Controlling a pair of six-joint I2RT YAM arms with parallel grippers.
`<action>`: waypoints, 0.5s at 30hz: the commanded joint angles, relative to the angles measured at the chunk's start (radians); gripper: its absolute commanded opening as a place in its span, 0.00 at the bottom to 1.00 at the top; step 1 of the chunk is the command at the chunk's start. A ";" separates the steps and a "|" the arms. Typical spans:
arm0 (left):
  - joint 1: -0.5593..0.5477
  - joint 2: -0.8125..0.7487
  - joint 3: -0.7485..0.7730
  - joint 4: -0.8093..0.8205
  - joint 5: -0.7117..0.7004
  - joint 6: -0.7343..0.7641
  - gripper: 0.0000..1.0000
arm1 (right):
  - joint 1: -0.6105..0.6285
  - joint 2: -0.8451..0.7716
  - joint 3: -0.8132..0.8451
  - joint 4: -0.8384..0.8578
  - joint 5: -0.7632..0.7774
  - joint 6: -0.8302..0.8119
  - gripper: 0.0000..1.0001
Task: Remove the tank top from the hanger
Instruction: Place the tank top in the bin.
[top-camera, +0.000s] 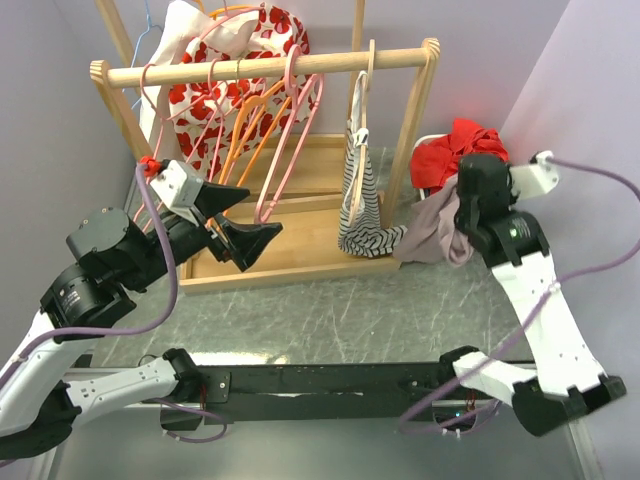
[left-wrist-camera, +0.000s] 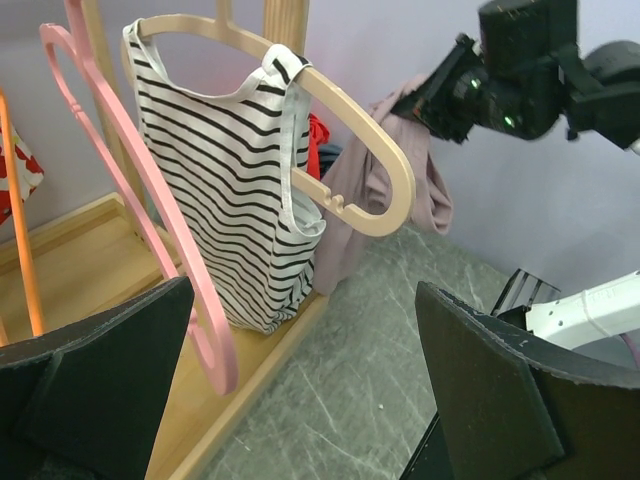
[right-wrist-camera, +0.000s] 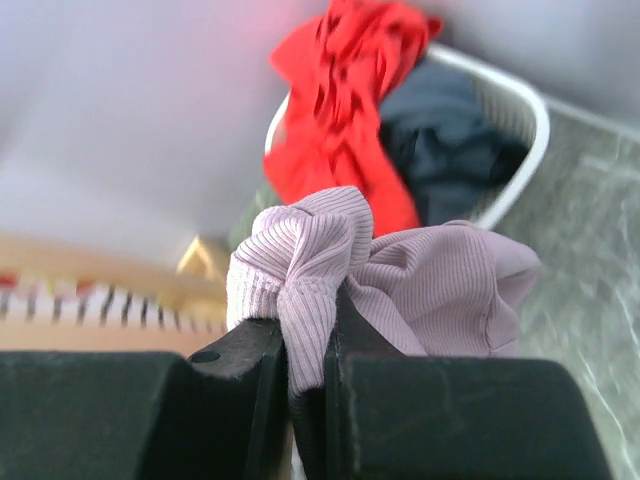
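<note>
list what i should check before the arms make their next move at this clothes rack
1. Right claw grip on the mauve top: ok, fabric pinched between the fingers.
2. Mauve top over the basket: cannot tell, the basket sits just behind it.
3. Left claw ready: ok, wide open and empty.
4. Striped tank top off the wooden hanger: not ok, it hangs on it.
5. Left claw's path: not ok, a pink hanger hangs in front.
</note>
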 joint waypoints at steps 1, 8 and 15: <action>0.002 0.020 0.032 0.028 -0.048 -0.019 0.99 | -0.099 0.117 0.151 0.187 0.021 -0.098 0.00; 0.001 0.075 0.073 0.011 -0.055 -0.012 0.99 | -0.234 0.346 0.486 0.244 -0.064 -0.212 0.00; 0.001 0.137 0.102 0.006 -0.022 -0.012 0.99 | -0.297 0.501 0.562 0.201 -0.099 -0.155 0.00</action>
